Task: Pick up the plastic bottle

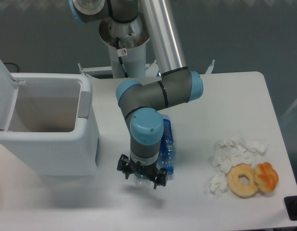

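End effector [141, 180] over clear plastic bottle [140, 180], mostly hidden

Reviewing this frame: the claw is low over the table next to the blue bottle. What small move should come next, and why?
Probably a short straight descent, then closing. The claw sits directly over a small clear bottle, only glimpsed beneath it, with the blue-label bottle just beside. The claw's fingers are wide open, so I would keep it vertical to avoid nudging the neighbour.
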